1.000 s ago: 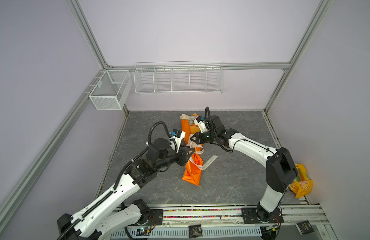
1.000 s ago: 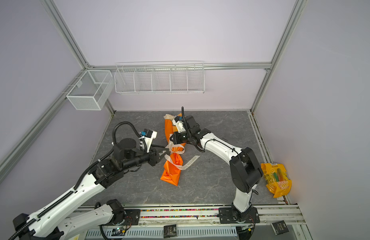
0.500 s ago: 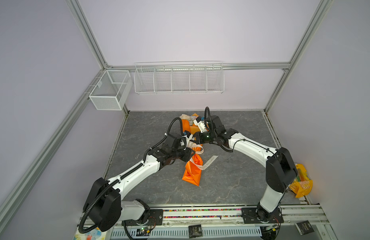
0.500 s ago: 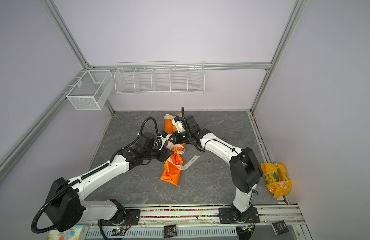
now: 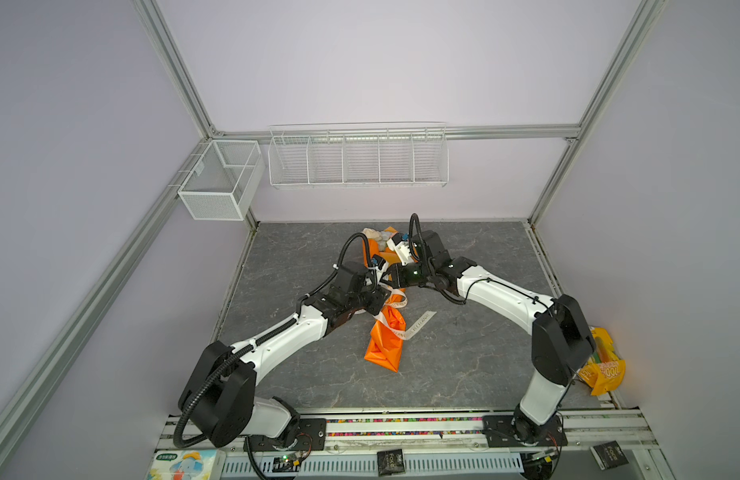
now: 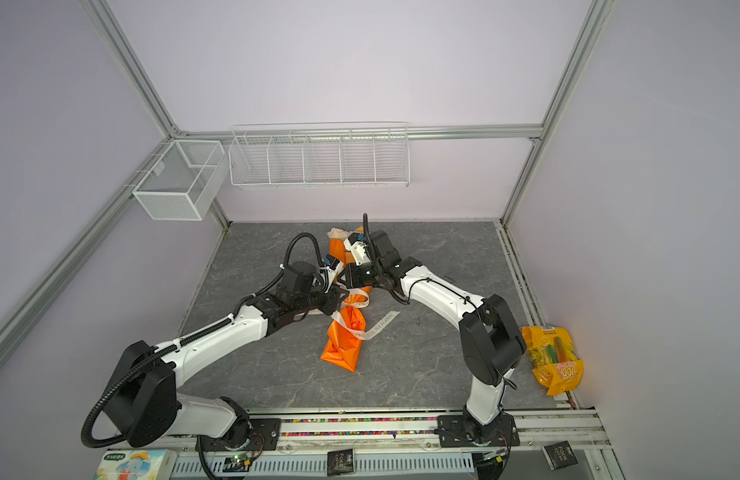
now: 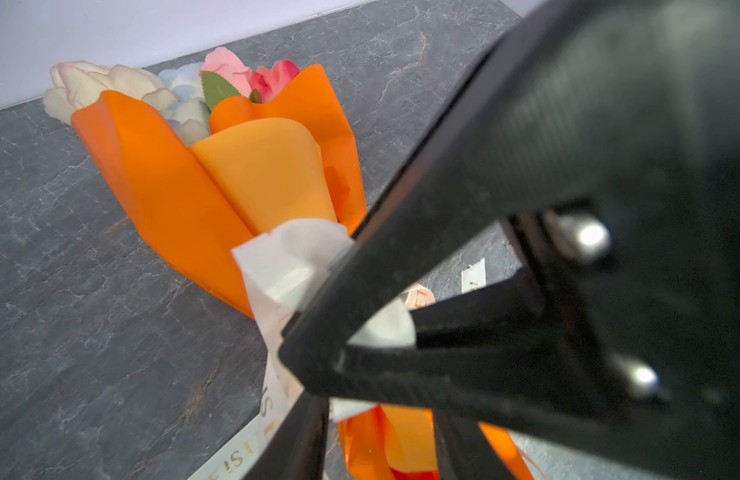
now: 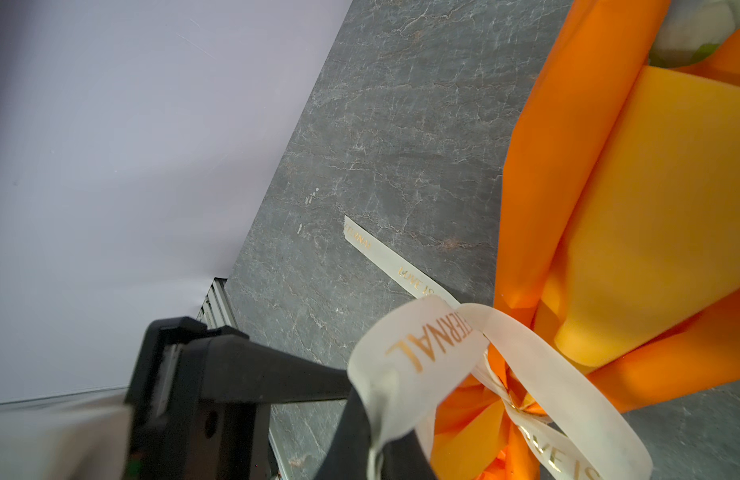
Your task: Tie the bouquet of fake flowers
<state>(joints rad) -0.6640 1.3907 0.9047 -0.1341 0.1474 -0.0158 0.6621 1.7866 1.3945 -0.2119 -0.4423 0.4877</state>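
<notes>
In both top views I see the bouquet [image 5: 376, 236] [image 6: 338, 233] lying mid-tabletop, blooms toward the back edge, with the left pincer [image 5: 382, 298] and right pincer [image 5: 389, 284] meeting at its neck.

Left wrist: the left pincer [image 7: 378, 440] is half spread, orange wrap [image 7: 401, 432] showing between its fingers.

Right wrist: the right pincer [image 8: 376, 453] pinches the ribbon [image 8: 426, 345] loop.

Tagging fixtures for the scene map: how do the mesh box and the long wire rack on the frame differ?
The mesh box is fine mesh, the wire rack open bars. The box is short and deep with one compartment; the rack is long and shallow with five. The box hangs on the left side rail, the rack on the back rail. Both are white and hold nothing.
</notes>
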